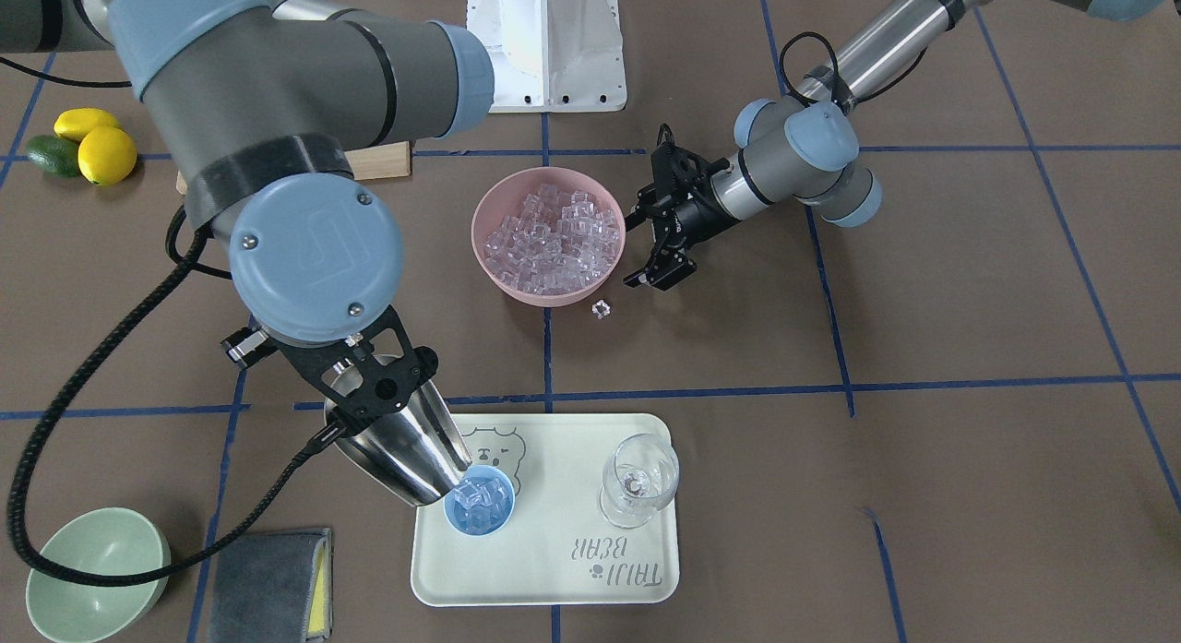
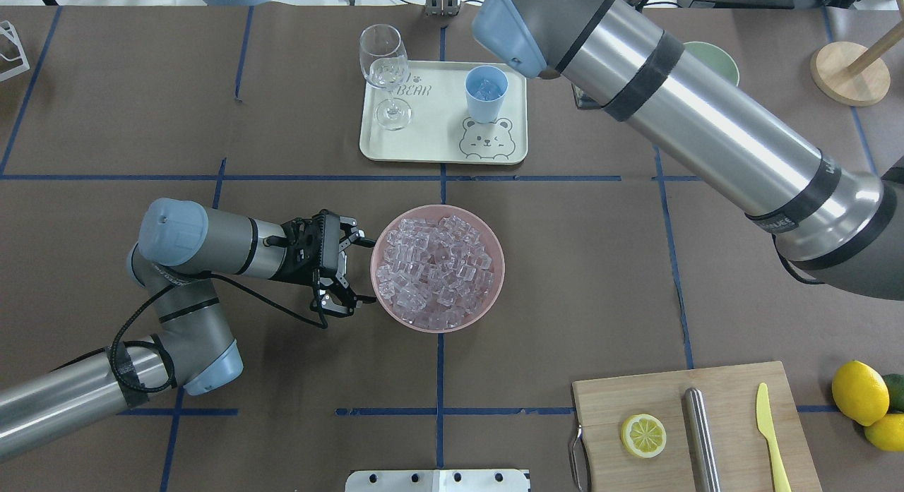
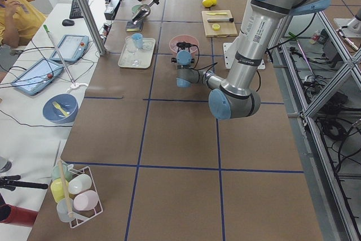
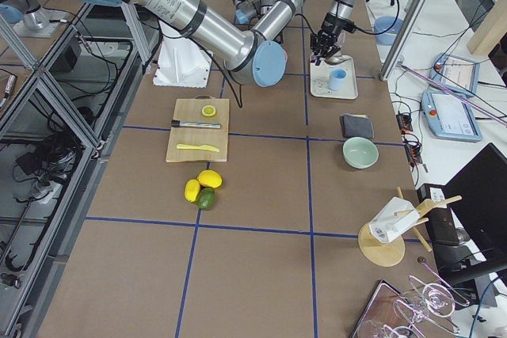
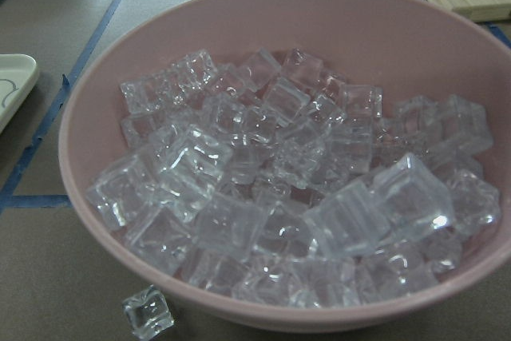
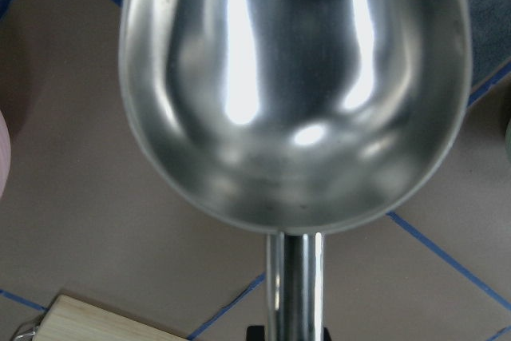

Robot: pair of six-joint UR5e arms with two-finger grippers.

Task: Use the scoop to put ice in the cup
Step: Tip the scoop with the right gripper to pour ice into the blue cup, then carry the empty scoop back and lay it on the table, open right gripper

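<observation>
The steel scoop (image 1: 406, 449) is tilted mouth-down over the light-blue cup (image 1: 478, 500), which stands on the cream tray and holds several ice cubes (image 1: 475, 505). My right gripper (image 1: 362, 374) is shut on the scoop's handle (image 6: 295, 285). The scoop's trough (image 6: 287, 85) looks empty in the right wrist view. The cup (image 2: 485, 93) also shows in the overhead view. My left gripper (image 2: 361, 272) is open and empty beside the pink bowl (image 2: 494, 294), which is full of ice (image 2: 434, 266). One loose cube (image 1: 602, 308) lies on the table by the bowl.
A clear wine glass (image 1: 639, 482) stands on the tray (image 1: 554, 569) next to the cup. A pale green bowl (image 1: 97, 574) and a grey cloth (image 1: 272, 583) lie near the tray. A cutting board (image 2: 734, 386) holds a lemon slice, a steel tube and a yellow knife.
</observation>
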